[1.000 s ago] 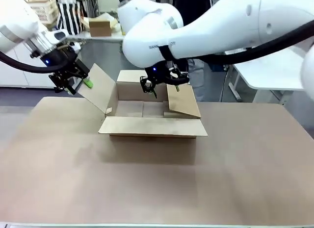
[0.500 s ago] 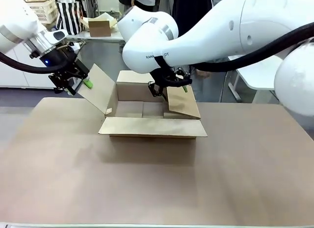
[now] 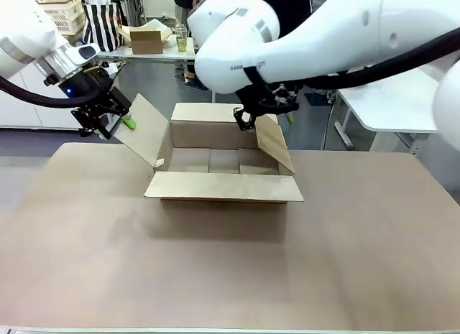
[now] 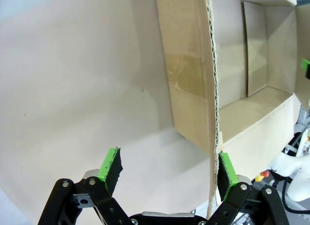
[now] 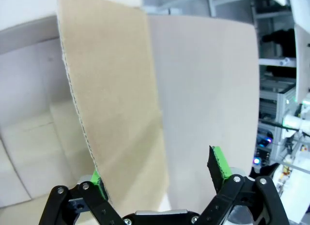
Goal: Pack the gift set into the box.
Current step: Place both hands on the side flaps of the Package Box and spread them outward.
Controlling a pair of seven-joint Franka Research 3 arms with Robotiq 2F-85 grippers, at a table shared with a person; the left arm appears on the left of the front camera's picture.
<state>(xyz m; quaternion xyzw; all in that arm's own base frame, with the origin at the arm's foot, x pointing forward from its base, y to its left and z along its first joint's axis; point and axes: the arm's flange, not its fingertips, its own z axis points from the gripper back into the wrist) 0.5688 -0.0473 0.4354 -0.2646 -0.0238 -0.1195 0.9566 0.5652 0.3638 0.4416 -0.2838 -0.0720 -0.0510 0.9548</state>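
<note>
Since a second before, the right pincer (image 3: 262, 118) had drawn back from over the inside of the large shallow brown corrugated cardboard box (image 3: 223, 185) toward its right side. The box's right flap (image 3: 273, 144), earlier slanted inward, stood more upright. The left pincer (image 3: 109, 126) had kept its place.

The box sat open at the far middle of the pale brown surface (image 3: 215, 276). Behind it the room held a small tan carton (image 3: 147, 39), a black-and-white striped bag (image 3: 100, 25) and a white side table (image 3: 388, 104).

Both pincers were spread wide, clamping nothing. In the right wrist view the right flap stood between the green pads, against one pad (image 5: 95, 179) and apart from the other (image 5: 218, 162). In the left wrist view the left flap (image 4: 186, 65) ran edge-on just beside one pad (image 4: 226, 169), well apart from the other (image 4: 110, 162).
</note>
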